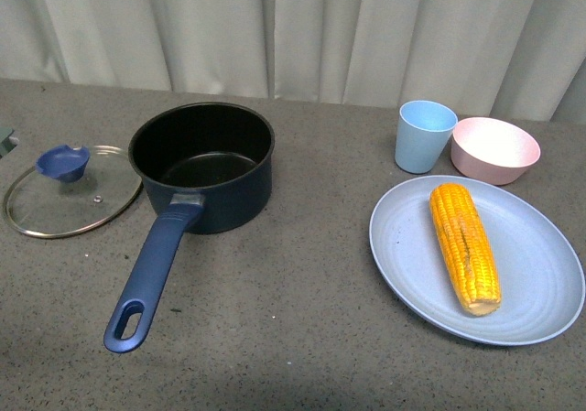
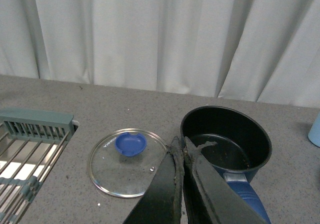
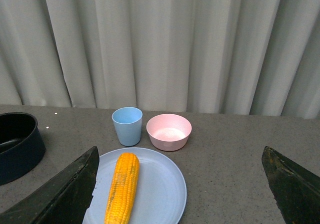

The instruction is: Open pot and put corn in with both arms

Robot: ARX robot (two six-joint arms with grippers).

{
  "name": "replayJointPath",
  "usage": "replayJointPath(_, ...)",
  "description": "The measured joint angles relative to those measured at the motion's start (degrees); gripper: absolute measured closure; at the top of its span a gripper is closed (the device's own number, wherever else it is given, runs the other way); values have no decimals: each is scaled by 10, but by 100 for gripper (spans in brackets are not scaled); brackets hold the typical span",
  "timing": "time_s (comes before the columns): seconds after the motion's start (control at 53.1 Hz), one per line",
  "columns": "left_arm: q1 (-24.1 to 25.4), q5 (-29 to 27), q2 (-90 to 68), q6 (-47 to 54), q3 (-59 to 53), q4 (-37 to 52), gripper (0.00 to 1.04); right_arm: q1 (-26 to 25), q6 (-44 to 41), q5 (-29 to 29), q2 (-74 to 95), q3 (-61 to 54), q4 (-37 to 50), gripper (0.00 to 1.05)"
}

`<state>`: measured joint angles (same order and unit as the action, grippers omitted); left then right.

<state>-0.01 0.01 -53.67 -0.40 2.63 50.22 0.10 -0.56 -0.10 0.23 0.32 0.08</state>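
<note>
The dark navy pot [image 1: 202,166] stands open on the grey table, its long blue handle [image 1: 151,266] pointing to the front. Its glass lid [image 1: 71,191] with a blue knob lies flat to the pot's left. The yellow-orange corn cob [image 1: 465,244] lies on a pale blue plate [image 1: 531,283] at the right. Neither arm shows in the front view. In the left wrist view my left gripper [image 2: 179,143] is shut and empty, held back in front of the lid [image 2: 127,161] and the pot [image 2: 226,143]. In the right wrist view my right gripper [image 3: 180,169] is open wide and empty, held back in front of the plate [image 3: 160,194] with the corn [image 3: 123,186].
A light blue cup [image 1: 424,135] and a pink bowl [image 1: 494,149] stand behind the plate. A grey-green dish rack [image 2: 30,149] over a sink lies at the far left. White curtains hang along the table's back edge.
</note>
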Motion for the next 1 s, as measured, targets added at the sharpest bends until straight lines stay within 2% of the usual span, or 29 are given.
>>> replayJointPath(0.697, 0, 0, 317, 0, -15, -281, 101, 0, 0, 0, 0, 0, 0, 9)
replayJointPath(0.999, 0, 0, 390, 0, -15, -353, 101, 0, 0, 0, 0, 0, 0, 9)
